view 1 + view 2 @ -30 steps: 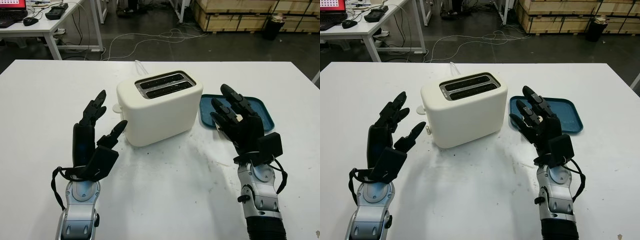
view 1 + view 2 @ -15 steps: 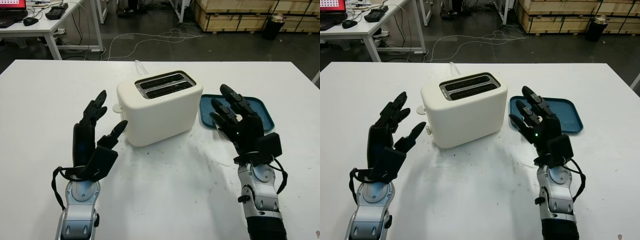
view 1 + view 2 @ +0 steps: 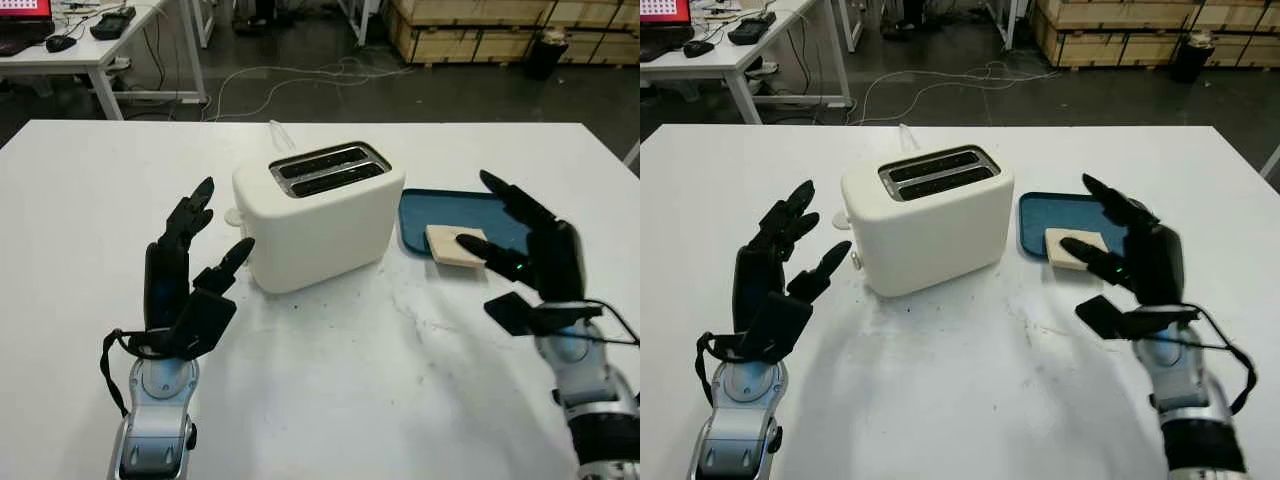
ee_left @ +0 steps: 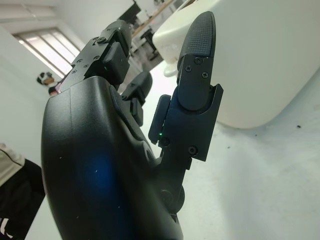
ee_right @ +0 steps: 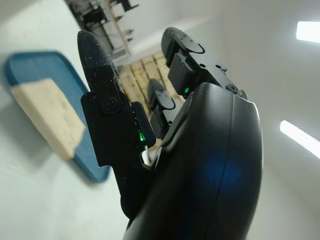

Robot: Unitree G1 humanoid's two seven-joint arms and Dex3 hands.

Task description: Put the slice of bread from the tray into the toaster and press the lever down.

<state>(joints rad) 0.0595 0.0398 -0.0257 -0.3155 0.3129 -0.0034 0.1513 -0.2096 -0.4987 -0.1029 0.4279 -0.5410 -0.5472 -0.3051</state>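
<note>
Bread slice lies flat in the near left corner of a blue tray, its near edge reaching the tray's rim, untouched by either hand. White table carries everything, with some dark specks on its surface in front of the toaster. Cream toaster stands near the middle, turned a little, both top slots empty, its side knob facing the left hand; a white cord runs off behind it. Blue tray sits just beside the toaster on the right, apart from it. Left hand is raised above the table beside the toaster's left end, open and holding nothing, thumb tip close to the toaster's wall but not touching. Right hand hovers over the tray's near right part, open and empty, its fingers pointing away from the robot, thumb well above the bread's level.
</note>
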